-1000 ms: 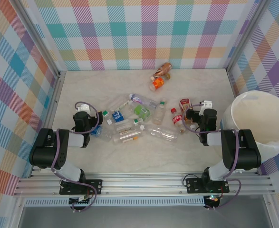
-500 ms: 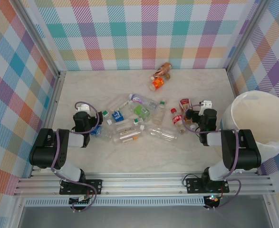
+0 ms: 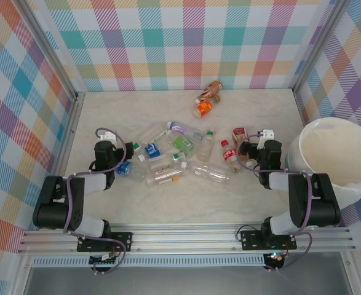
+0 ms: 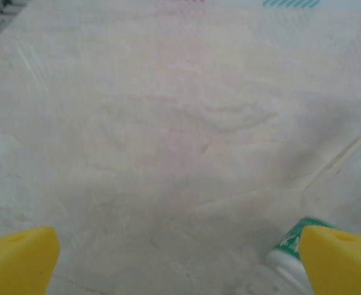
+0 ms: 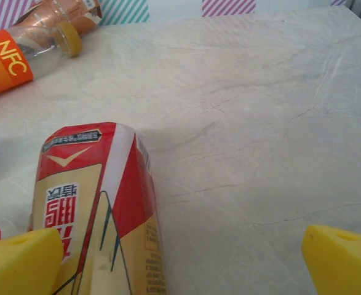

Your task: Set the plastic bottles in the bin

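Since the earlier frame the left arm has swung toward lower left. The left gripper (image 4: 180,263) gapes wide over bare table (image 4: 168,123), with a green-capped bottle (image 4: 293,247) beside the lower-right fingertip. The right gripper (image 5: 180,264) is wide apart too, a red-labelled bottle (image 5: 106,203) lying near its lower-left fingertip with its long axis up-frame; the other plastic bottles (image 3: 168,161) lie mid-table, the bin (image 3: 337,153) at right.

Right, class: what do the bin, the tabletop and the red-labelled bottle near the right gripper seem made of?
Bin: likely plastic, smooth matte cream wall.
Tabletop: stone-look, pale with fine veins, maybe laminate.
Red-labelled bottle: glossy printed film wrap shows highlights; body beneath unclear.
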Controlling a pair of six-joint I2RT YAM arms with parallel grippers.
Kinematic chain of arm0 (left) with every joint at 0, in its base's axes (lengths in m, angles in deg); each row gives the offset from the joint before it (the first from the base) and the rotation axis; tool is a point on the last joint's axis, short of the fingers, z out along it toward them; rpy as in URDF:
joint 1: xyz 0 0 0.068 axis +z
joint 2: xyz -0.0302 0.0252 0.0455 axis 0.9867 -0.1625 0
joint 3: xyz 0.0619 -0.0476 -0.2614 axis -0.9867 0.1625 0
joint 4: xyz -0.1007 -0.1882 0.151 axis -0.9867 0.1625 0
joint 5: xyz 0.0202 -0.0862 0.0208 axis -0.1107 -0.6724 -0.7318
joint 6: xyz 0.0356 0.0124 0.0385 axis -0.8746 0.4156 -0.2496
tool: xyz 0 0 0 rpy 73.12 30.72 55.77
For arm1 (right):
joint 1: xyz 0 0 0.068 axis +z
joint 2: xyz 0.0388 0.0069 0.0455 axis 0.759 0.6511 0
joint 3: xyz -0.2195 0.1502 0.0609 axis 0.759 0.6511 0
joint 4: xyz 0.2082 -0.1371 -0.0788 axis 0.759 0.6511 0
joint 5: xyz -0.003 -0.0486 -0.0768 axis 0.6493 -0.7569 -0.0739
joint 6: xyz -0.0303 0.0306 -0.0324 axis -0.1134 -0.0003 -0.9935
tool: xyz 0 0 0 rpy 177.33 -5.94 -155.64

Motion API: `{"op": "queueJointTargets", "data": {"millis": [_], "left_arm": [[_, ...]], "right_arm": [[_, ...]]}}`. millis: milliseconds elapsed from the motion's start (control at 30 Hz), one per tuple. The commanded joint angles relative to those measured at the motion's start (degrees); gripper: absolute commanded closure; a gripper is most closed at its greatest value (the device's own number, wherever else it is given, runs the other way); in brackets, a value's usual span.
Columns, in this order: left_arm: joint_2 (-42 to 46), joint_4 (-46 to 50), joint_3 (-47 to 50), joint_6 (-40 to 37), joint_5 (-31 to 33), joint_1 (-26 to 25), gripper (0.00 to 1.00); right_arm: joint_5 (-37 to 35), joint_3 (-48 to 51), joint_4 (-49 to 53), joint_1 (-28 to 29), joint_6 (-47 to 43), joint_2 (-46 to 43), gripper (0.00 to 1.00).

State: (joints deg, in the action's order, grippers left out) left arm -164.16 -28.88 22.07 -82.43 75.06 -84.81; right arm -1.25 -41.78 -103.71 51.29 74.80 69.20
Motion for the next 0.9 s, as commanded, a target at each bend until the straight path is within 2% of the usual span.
{"op": "queueJointTargets", "data": {"millis": [0, 167, 233, 400, 500, 633, 867], "left_arm": [[4.8, 6.0, -2.1, 0.5, 2.1, -1.1, 0.00], [10.5, 14.2, -5.2, 8.8, 10.2, -1.4, 0.00], [12.5, 19.7, -7.3, 13.7, 10.9, -1.4, 0.00], [15.7, 26.7, -10.1, 21.3, 6.0, -1.3, 0.00], [16.4, 33.1, -12.5, 26.0, 5.4, -1.3, 0.00], [15.9, 37.1, -14.3, 27.9, 0.0, -0.4, 0.00], [15.7, 42.7, -15.3, 33.5, -1.8, -0.2, 0.00]], "right_arm": [[4.7, -4.1, 9.4, 0.2, -1.6, -4.5, 0.00], [7.4, -13.1, 27.5, 0.2, 2.7, -4.7, 0.00], [6.9, -18.7, 36.7, 0.2, 4.7, -2.3, 0.00], [6.7, -29.1, 50.6, 0.2, 7.7, 4.8, 0.00], [8.7, -34.1, 56.8, 0.5, 8.1, 8.5, 0.00], [9.5, -39.6, 62.7, 1.3, 7.8, 12.8, 0.00], [3.5, -49.4, 72.0, 4.1, 6.5, 21.6, 0.00]]}}
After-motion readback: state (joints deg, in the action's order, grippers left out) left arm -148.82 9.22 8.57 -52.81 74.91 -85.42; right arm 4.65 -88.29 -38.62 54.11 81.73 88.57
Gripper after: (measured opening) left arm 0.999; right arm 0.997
